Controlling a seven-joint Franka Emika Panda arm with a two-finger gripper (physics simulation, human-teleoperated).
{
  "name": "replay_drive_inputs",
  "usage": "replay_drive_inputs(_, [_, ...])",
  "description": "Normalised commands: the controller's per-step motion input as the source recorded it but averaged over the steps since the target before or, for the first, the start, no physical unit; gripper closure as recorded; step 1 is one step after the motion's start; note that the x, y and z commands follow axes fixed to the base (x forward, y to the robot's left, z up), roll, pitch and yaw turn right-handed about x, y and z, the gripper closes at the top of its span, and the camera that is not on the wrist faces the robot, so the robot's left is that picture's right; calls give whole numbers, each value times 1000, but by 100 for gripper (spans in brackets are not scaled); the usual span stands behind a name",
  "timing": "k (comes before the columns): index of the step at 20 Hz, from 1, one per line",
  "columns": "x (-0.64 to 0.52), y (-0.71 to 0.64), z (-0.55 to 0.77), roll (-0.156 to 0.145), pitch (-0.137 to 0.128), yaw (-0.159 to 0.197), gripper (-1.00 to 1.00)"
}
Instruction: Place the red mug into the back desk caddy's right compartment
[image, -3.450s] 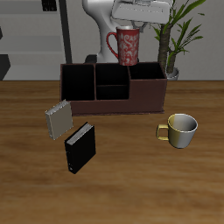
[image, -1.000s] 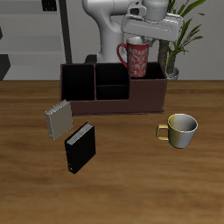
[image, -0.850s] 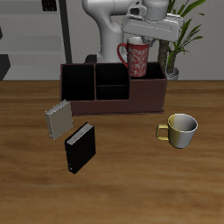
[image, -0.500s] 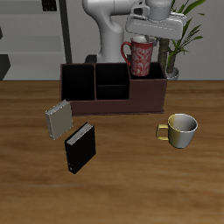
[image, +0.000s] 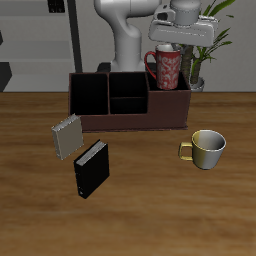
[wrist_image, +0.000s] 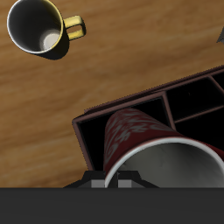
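red mug (image: 168, 68) — above right compartment (image: 170, 103)

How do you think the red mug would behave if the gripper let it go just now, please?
The red mug hangs upright, its base inside the right compartment, so it would probably land there. It looks rigid and possibly breakable, so lowering seems safer. Its handle may clip the caddy wall.
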Motion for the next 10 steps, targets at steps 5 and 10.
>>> replay_drive_inputs(5, [42,134,-138,53,48,-32,100])
replay_drive_inputs(10, [15,-38,-64,2,33,-56,100])
